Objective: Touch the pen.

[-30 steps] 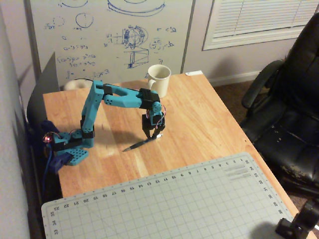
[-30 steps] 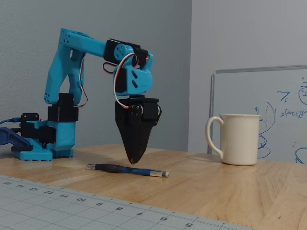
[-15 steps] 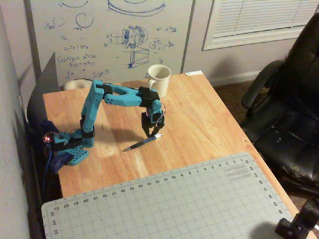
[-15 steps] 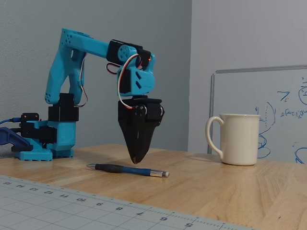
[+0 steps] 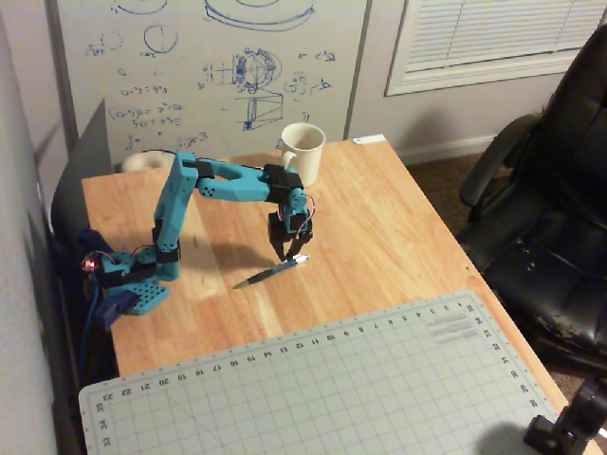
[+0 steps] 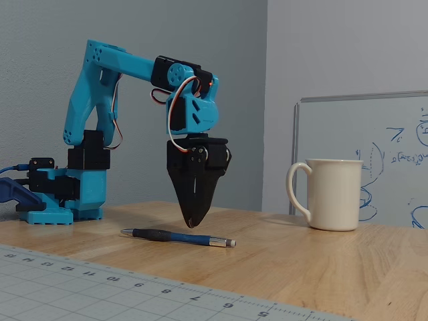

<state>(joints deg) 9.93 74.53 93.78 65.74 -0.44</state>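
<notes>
The pen (image 5: 272,272) lies flat on the wooden table, a thin dark stick with a bluish barrel (image 6: 177,237) and a silvery tip pointing toward the mug. My gripper (image 6: 192,224) points straight down, its black fingers closed together into a wedge with nothing between them. In the fixed view its tip hangs a little above the middle of the pen, with a small gap showing. In the overhead view the gripper (image 5: 287,253) sits just beyond the pen's mug-side end.
A cream mug (image 6: 332,194) stands to the right, at the table's far edge in the overhead view (image 5: 303,152). A grey cutting mat (image 5: 313,389) covers the near part of the table. A whiteboard (image 5: 209,66) leans behind, and a black office chair (image 5: 550,209) stands at the right.
The gripper has drifted slightly toward the mug and risen a touch, staying shut. The pen has not moved.
</notes>
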